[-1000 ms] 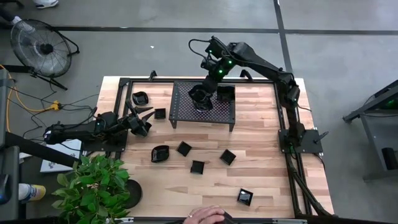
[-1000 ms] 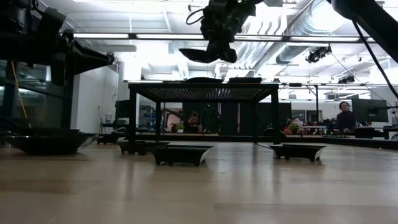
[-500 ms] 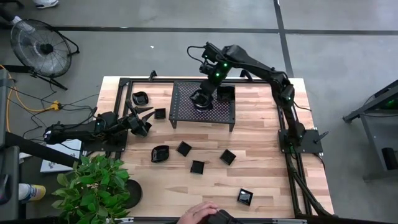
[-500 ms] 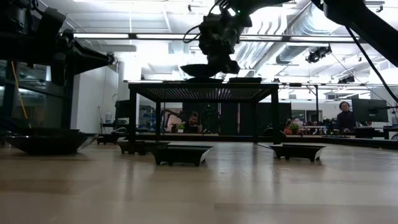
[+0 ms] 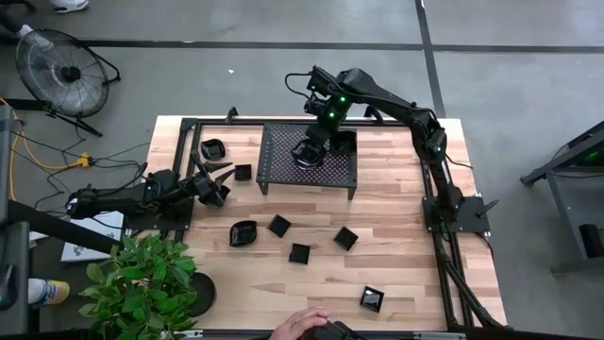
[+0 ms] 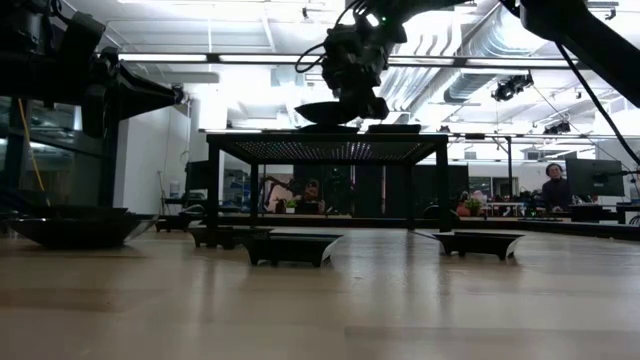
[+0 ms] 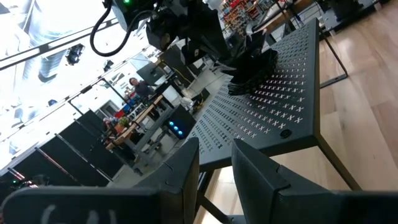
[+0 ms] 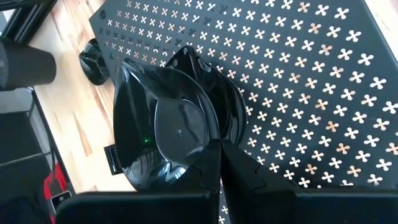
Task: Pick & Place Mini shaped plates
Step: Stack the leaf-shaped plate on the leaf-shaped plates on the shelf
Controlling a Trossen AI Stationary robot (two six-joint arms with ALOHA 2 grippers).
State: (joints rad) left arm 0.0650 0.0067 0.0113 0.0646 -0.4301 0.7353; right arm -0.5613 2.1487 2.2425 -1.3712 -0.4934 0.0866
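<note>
Overhead, the right gripper (image 5: 310,151) is pinching a leaf-shaped plate (image 8: 168,124) just above the mesh rack (image 5: 283,168); the left gripper (image 5: 215,181) is waiting narrowly parted, empty

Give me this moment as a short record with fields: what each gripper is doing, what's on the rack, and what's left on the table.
right gripper: shut on a leaf-shaped plate, above the mesh rack
plate contact with rack: cannot tell
rack: also holds a square plate
left gripper: idle at the table's left side, beside a small square plate
table: several more mini plates loose in front of the rack
</note>
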